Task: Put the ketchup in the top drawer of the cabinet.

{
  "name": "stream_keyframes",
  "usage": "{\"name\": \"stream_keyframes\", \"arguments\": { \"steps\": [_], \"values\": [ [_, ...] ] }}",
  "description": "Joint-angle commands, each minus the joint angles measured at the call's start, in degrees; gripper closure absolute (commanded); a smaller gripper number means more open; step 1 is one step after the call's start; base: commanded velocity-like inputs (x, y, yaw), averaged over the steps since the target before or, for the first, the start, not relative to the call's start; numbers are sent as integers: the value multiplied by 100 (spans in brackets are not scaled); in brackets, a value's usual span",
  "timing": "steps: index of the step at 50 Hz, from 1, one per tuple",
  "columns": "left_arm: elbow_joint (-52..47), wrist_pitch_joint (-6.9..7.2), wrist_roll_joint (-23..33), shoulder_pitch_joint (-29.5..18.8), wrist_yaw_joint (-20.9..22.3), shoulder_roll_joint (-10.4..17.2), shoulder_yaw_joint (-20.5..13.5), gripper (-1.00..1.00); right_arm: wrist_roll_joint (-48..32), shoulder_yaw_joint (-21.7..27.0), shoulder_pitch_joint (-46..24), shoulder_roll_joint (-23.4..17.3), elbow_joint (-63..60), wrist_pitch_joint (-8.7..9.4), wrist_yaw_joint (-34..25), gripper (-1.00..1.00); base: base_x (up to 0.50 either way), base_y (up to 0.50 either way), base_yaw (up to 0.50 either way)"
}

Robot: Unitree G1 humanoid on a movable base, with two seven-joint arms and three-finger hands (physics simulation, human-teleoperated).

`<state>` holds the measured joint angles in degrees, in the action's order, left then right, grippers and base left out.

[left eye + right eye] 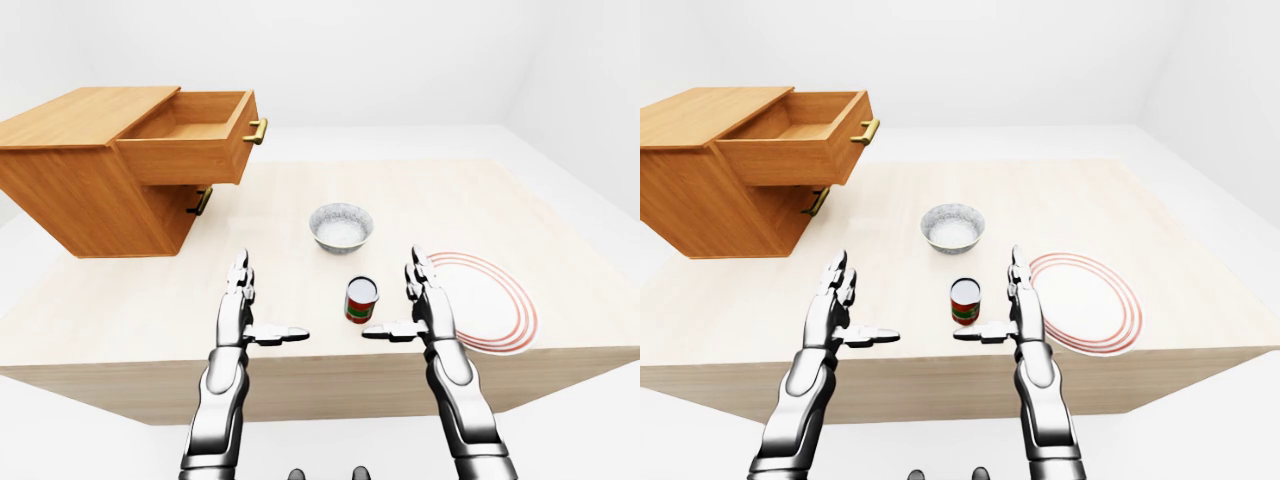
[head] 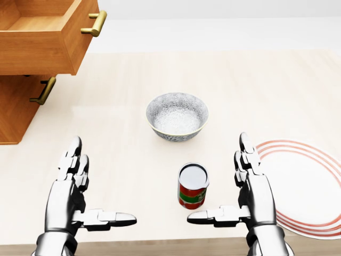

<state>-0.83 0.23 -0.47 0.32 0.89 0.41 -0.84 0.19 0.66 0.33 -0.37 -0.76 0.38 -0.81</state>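
Ketchup, here a small red-and-green labelled tin with a pale lid (image 2: 192, 186), is standing upright on the light wooden table (image 2: 277, 85), just off the inner side of the right hand (image 2: 250, 186) and a touch beyond its thumb, not touching it. The left hand (image 2: 72, 184) is hovering well apart from the tin on the other side. Both hands are hanging flat and spread, fingers straight, thumbs pointing inward toward each other; neither is gripping anything.

Beyond the tin, further from the hands, a speckled grey ceramic bowl (image 2: 177, 116) is sitting. A white plate with red rings (image 2: 314, 184) is lying just outside the right hand. Far beyond the left hand and off to its outer side, the wooden cabinet (image 1: 70, 180) is sitting on the table w/ its top drawer (image 1: 190, 135) pulled out and showing nothing inside, as far as I can see; the lower drawer is looking shut.

My read: the reach is only starting, no grasp yet. Next move prob. needs the right hand to swing inward and close its fingers round the tin, then carry it across, clearing the bowl, to the drawer.
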Motion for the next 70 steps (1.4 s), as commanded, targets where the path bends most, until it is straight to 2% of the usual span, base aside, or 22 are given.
{"name": "stream_keyframes", "arguments": {
  "steps": [1, 7, 10, 11, 12, 16, 26, 41, 53, 64, 70],
  "values": [
    [-293, 80, -69, 126, 148, 54, -119, -100, -23, 66, 136, -48, -316, 139, -128, -100, 0, 0, 0],
    [-461, 153, -77, 182, 174, 57, -129, -100, -140, 28, 261, -35, -639, 275, -103, -100, 0, 0, 0],
    [-858, 323, -123, 327, 240, 65, -139, -100, -215, 2, 406, -30, -995, 412, -90, -100, 0, 0, 0],
    [-969, 333, -109, 380, 254, 66, -137, -100, -241, -13, 455, -25, -1113, 453, -91, -100, 0, 0, 0],
    [-1063, 325, -102, 432, 285, 67, -133, -100, -282, -28, 502, -25, -1219, 462, -86, -100, 0, 0, 0],
    [-1622, 477, -136, 651, 394, 68, -165, -100, -481, -107, 773, -22, -1821, 462, -76, -100, 0, 0, 0],
    [-3114, 477, -366, 1187, 684, 0, -415, -100, -788, -343, 1465, -16, -3383, 462, -151, -100, 0, 0, 0],
    [-4194, 477, -541, 1673, 989, -172, -615, -100, -1031, -464, 2069, -54, -4569, 462, -226, -100, 0, 0, 0],
    [-4682, 477, -733, 1835, 1187, -294, -865, -100, -1344, -765, 2472, -198, -5208, 462, -192, -100, 0, 0, 0],
    [-4833, 477, -858, 1798, 1305, -356, -1026, -100, -1005, -618, 2587, -161, -5513, 462, -345, -100, 0, 0, 0],
    [-4886, 477, -977, 1843, 1405, -366, -1027, -100, -939, -617, 2621, -169, -5402, 462, -422, -100, 38, 0, 0]
  ]
}}
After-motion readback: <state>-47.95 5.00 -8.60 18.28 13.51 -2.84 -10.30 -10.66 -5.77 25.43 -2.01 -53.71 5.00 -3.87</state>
